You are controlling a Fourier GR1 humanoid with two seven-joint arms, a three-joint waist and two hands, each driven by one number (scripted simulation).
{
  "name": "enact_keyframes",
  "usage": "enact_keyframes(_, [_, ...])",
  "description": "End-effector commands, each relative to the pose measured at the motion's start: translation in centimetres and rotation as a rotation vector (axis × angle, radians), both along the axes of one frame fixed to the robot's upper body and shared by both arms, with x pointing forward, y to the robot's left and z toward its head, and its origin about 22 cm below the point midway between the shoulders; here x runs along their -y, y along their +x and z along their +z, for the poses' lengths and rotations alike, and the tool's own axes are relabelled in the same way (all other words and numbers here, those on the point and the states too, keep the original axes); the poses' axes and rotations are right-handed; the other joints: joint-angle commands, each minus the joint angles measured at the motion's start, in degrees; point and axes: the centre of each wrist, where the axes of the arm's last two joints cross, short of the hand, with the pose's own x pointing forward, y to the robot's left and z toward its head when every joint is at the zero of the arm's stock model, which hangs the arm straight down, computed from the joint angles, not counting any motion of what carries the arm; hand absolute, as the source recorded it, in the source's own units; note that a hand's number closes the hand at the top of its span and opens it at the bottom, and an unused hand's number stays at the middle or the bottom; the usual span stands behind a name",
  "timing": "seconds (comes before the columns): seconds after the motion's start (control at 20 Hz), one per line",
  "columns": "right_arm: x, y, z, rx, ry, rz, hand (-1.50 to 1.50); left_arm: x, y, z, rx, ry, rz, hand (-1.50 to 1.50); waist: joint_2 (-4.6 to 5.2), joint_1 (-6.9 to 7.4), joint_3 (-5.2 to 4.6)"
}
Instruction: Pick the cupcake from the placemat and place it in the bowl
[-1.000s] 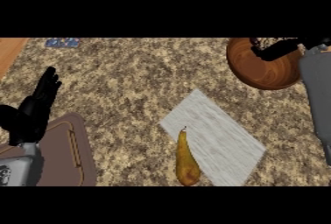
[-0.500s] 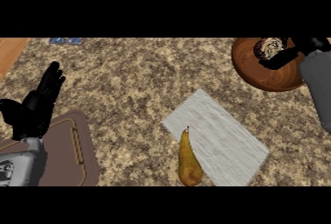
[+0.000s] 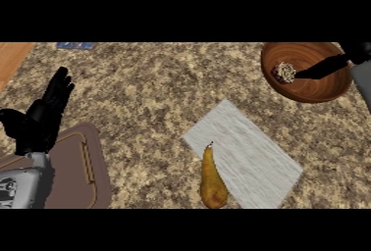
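Speckled brown stone counter [image 3: 145, 88] fills the view, with a strip of pale wood [image 3: 13, 59] at the far left corner and a small blue item [image 3: 75, 45] at the far edge beside it; what the blue item is cannot be told. At the left, the left hand [image 3: 42, 120] stands open with its fingers straight and pointing away, thumb spread to the side, holding nothing. It shows above a brown board [image 3: 76, 171] that lies at the near left. Toward the middle, a grey placemat [image 3: 250, 157] lies at an angle on the counter. A yellow-brown pear [image 3: 212, 181] rests along the placemat's near left edge, its stem pointing away. At the far right sits a round wooden bowl [image 3: 308, 73]. The cupcake [image 3: 284, 72] is inside the bowl, toward its left side. The right hand [image 3: 340, 61] reaches in over the bowl from the right, one dark finger stretched out to the cupcake's right side; whether it touches or grips the cupcake cannot be told.
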Motion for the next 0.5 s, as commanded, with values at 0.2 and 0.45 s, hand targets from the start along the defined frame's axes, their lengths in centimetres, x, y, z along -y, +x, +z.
enact_keyframes(0.2, [5.5, -1.5, 2.8, 0.120, 0.560, -0.065, -1.50, -0.1, -0.4, -0.5, 0.001, 0.002, 0.006, 0.00, -0.05, -0.50, 0.02])
enact_keyframes(0.45, [12.6, -5.9, 2.6, 0.071, 0.579, -0.114, -1.50, 0.0, -0.7, 0.2, 0.013, -0.006, -0.008, 0.00, 0.49, 0.19, 0.16])
